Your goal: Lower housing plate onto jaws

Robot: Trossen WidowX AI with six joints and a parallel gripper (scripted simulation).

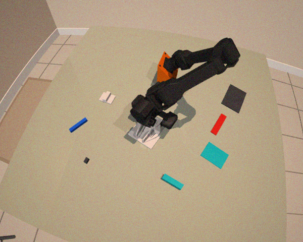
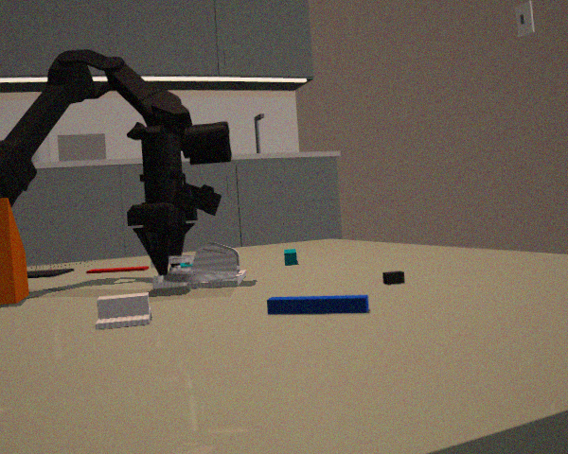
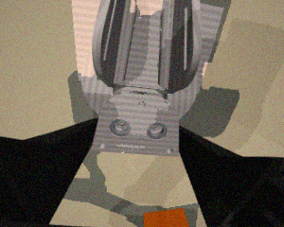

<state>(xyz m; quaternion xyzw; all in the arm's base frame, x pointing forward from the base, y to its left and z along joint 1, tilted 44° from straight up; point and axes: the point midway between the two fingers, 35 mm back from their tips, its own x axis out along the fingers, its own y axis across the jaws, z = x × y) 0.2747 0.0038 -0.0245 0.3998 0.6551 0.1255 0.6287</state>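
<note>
My gripper (image 1: pixel 156 121) (image 2: pixel 170 265) (image 3: pixel 137 126) is shut on the grey housing plate (image 3: pixel 138 140), one finger at each side edge. In the wrist view the plate shows two round holes and overlaps the near end of the two jaws. The left jaw (image 3: pixel 97 47) and right jaw (image 3: pixel 197 47) stand roughly parallel with a gap between them, on the pale base (image 1: pixel 150 144) (image 2: pixel 242 278) (image 3: pixel 82 57). In the exterior view the plate is low over the jaws' near end. Whether it touches the stubs or sits level cannot be told; the stubs are hidden.
A white stepped block (image 1: pixel 110 99) (image 2: pixel 122 308) and a blue bar (image 1: pixel 78 125) (image 2: pixel 317 305) lie left in the top view. A black block (image 1: pixel 86 160) (image 2: pixel 393 277) is farther forward. Right are a red bar (image 1: pixel 218 124), teal plate (image 1: pixel 214 155), dark plate (image 1: pixel 234 99) and teal bar (image 1: pixel 172 181).
</note>
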